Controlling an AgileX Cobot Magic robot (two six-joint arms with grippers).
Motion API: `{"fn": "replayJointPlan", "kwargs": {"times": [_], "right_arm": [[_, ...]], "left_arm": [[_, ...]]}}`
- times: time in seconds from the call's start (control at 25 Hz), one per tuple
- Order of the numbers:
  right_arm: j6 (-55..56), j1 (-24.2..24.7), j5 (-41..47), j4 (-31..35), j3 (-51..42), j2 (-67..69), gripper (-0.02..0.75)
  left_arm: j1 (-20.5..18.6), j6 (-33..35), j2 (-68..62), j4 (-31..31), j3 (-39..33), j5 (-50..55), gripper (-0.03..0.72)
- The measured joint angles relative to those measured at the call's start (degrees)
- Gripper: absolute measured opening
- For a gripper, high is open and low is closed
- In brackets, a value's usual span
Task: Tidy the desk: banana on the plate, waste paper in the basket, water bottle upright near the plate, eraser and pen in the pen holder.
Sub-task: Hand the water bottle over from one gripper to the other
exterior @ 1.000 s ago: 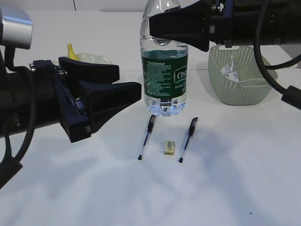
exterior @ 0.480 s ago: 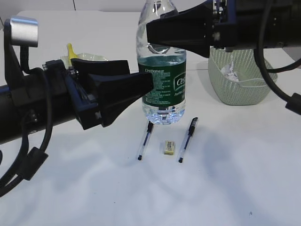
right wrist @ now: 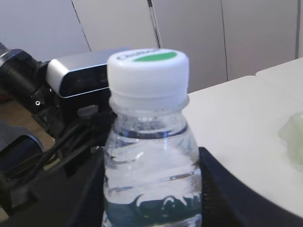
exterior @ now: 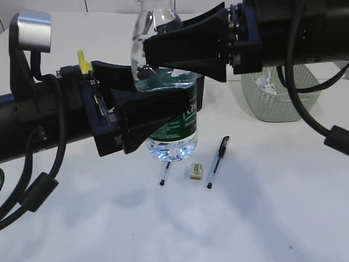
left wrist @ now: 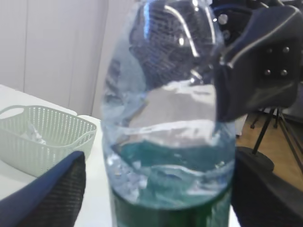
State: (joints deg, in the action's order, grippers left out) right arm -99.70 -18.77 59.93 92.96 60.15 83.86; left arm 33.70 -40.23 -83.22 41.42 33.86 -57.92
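Green-label bottle hangs tilted above the tabletop, right hand clamped on its upper part to carry it twd the plate; left hand brackets the body. Left wrist: fingers flank it, contact unclear. Right wrist: cap up, so upright-ish.

Bright even light, soft shadows on white table, glare on water bottle, blurred close up.

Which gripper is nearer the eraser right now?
Left. The left gripper is around the water bottle's lower body, just above and left of the eraser; the right gripper grips the bottle's upper part, higher up.
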Motion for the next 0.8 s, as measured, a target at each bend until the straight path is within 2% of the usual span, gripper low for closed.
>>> {"fn": "replayJointPlan", "kwargs": {"times": [0.48, 0.8], "right_arm": [[-0.6, -2.8, -0.8, 0.0, 0.0, 0.0, 0.380], [-0.8, -2.9, -1.3, 0.0, 0.0, 0.0, 0.380]], "left_arm": [[0.0, -0.5, 0.0, 1.1, 0.2, -0.1, 0.661], [0.0, -0.8, 0.0, 2.2, 0.2, -1.1, 0.449]]}}
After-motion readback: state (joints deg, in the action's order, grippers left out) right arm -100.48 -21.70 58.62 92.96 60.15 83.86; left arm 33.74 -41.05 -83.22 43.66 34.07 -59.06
